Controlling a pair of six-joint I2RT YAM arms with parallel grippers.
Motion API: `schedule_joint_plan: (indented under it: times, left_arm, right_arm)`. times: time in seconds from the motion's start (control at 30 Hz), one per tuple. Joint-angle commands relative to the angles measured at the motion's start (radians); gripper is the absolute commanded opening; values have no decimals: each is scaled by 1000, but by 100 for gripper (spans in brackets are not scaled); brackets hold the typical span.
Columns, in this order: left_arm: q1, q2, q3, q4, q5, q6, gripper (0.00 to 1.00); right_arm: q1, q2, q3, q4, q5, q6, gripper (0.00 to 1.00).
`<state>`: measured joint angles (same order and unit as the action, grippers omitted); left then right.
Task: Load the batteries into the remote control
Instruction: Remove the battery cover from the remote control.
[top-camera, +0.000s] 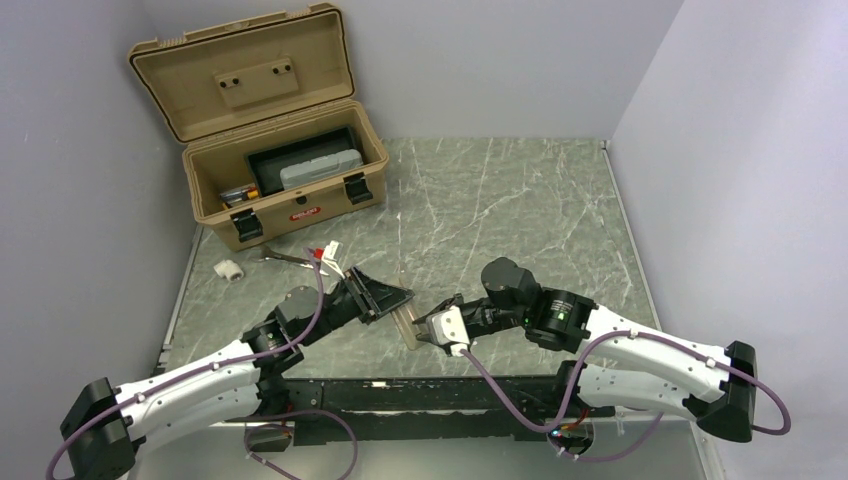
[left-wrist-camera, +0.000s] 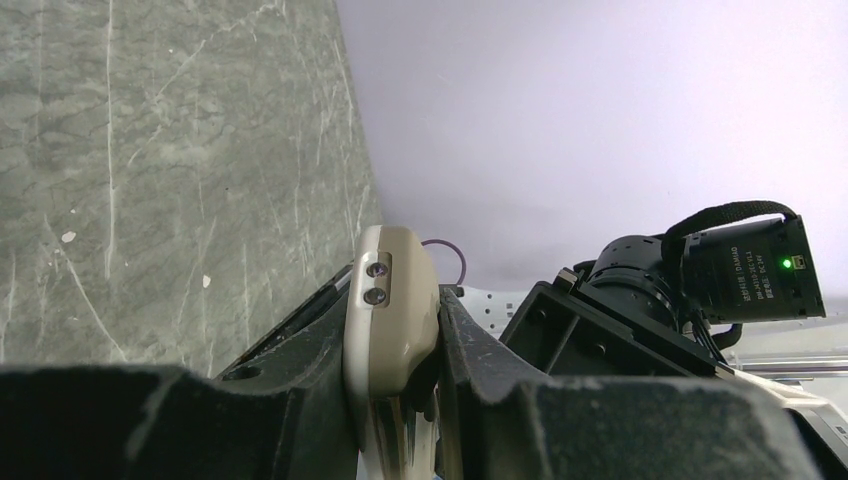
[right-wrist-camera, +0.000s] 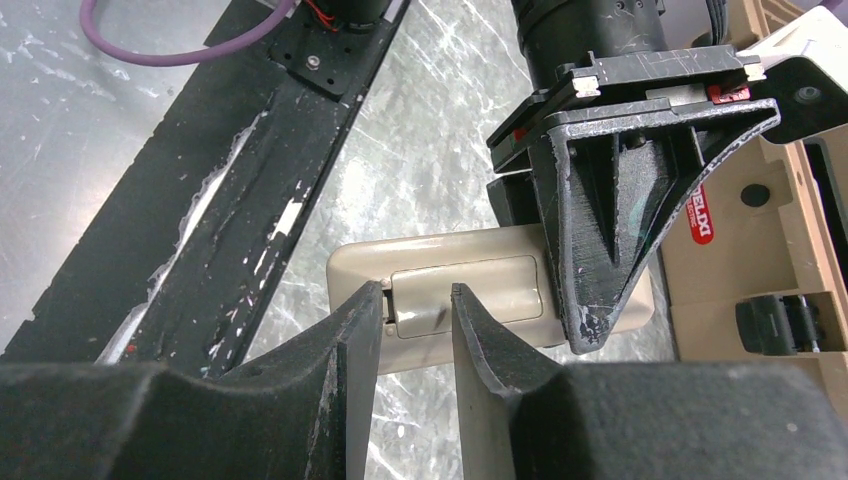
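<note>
Right wrist view: my left hand (right-wrist-camera: 590, 320) pinches the remote control (right-wrist-camera: 480, 280) near the surface's (right-wrist-camera: 440, 130) front edge.
My right hand (right-wrist-camera: 418, 305), slightly spread, sits at its back cover; tan toolbox (right-wrist-camera: 790, 250) at right.

You can read little here. The red label (right-wrist-camera: 701, 213) on the front of the tan case (right-wrist-camera: 715, 285) carries white capitals, turned sideways and partly cut off; they look like "BLDX", though I would not swear to it. The black joint motor of the other arm bears lines of white print too small to read, beside a lit green indicator (left-wrist-camera: 787, 264).
</note>
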<state>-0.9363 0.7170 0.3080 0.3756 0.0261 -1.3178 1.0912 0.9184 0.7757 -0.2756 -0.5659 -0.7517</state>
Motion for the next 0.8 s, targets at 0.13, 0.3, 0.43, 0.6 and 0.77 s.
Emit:
schedule_joint_plan:
  times: [0.13,0.3,0.43,0.6,0.77]
  left_arm:
    - [-9,-30,1,34,44,-17,0]
    - [-9,-21,-1,46,52,-20,0]
    - [-9,-22,-4,45,51,-20,0]
    - [-9,-32,-3,28,45,-16,0]
    - [-9,-29,5,6,43,-8,0]
  right_arm:
    - [-4,-18,27,70,56,-28,33]
    - [-3,-22,29,77,54,-23,33]
    - [-4,-26,32,75,54,-23,33]
    - [-4,-31,34,79,47,-23,33]
    - [-4,-28,41,82,43,-23,33]
